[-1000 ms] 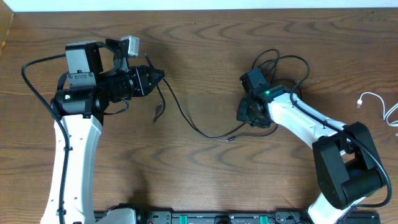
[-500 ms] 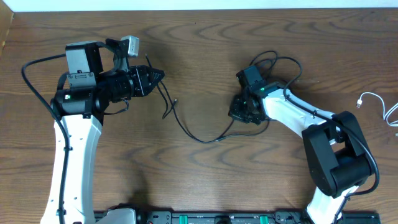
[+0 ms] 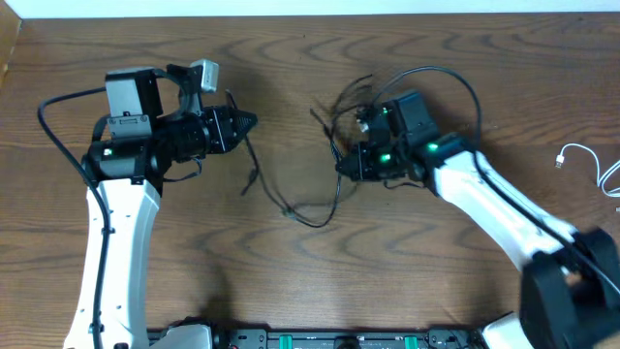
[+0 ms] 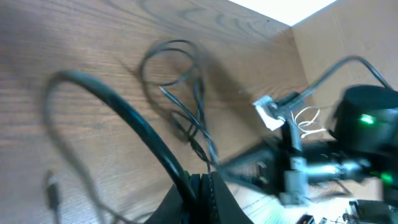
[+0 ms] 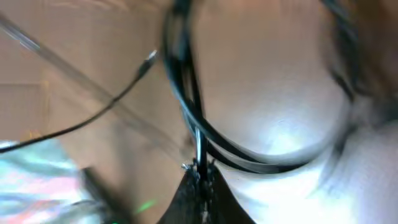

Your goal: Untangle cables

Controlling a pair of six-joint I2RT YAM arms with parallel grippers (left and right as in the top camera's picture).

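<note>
A thin black cable (image 3: 308, 221) sags across the table between both arms. My left gripper (image 3: 250, 121) is shut on one end of it; in the left wrist view the black cable (image 4: 127, 115) runs out from the closed left gripper (image 4: 203, 182). My right gripper (image 3: 343, 167) points left and is shut on a black cable strand, whose loops (image 3: 351, 97) rise beside it. The right wrist view shows the right gripper (image 5: 200, 173) pinched on a black cable (image 5: 184, 93), blurred. A white cable (image 3: 579, 155) lies at the far right edge, apart from both grippers.
The wooden table's back edge (image 3: 310, 14) meets a white wall. The right arm's thick black lead (image 3: 455, 79) arcs above its wrist. A black rail (image 3: 329, 339) runs along the front edge between the arm bases.
The right gripper has shut on the black cable and swung left and up, dragging the coil with it. The slack between the arms has bunched closer. The left arm has barely moved.
</note>
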